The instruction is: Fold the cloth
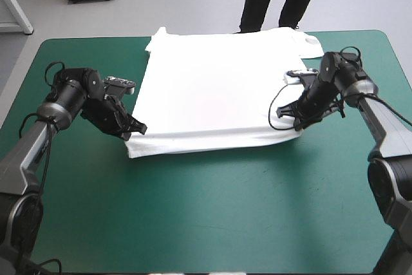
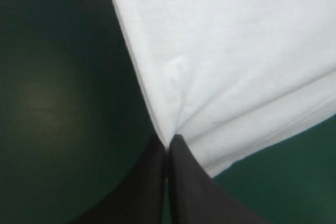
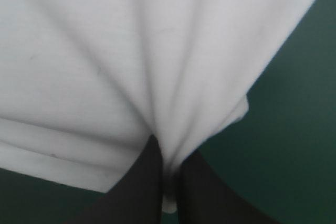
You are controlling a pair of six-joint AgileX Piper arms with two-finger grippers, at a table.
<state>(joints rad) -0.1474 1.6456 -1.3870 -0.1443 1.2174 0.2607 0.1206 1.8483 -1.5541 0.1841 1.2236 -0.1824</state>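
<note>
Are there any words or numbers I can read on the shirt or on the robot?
None can be read. The T-shirt is plain white in all three views, the teal-green cover has no print, and no label shows on the left gripper or the right gripper.

The white, short-sleeved T-shirt (image 1: 215,94) is held with its near side lifted above the far half of the teal-green worktop (image 1: 225,210), with its sleeves close to the far edge. Along its near side a narrow strip of a lower layer shows beneath the upper one (hem stitching runs along it). Both near corners are pinched, one in the left pincer (image 1: 136,128) and one in the right pincer (image 1: 286,120), and soft creases fan out from each grip.
</note>
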